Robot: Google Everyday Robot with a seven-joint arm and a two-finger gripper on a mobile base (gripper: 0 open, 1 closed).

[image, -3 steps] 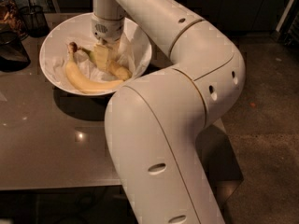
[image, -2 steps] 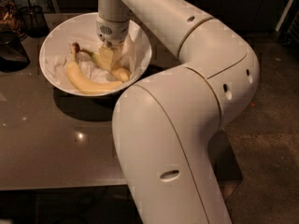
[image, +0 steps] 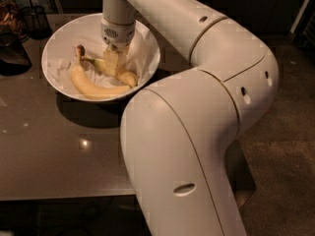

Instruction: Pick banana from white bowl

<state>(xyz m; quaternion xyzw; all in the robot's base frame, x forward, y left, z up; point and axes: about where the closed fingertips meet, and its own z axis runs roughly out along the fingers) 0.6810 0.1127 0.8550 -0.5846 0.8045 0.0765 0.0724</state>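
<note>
The white bowl [image: 61,45] stands at the back left of the table, lined with crumpled white paper. Two bananas lie in it. The banana [image: 129,77], deeper yellow with a greenish neck [image: 98,63], lies across the bowl's middle. A paler, strongly curved banana [image: 93,87] with a dark brown stem lies in front of it. My gripper [image: 113,63] reaches straight down into the bowl and sits on the middle of the deeper-yellow banana, hiding that part of it.
A dark wire-mesh cup [image: 34,16] stands behind the bowl at the far left, with another dark object [image: 11,50] beside it. The glossy brown table [image: 54,151] has its front edge near the bottom. My big white arm [image: 197,132] fills the right half.
My arm's elbow and lower links have swung to the right. The gripper stays at the same spot in the bowl on the banana. The bananas have not moved.
</note>
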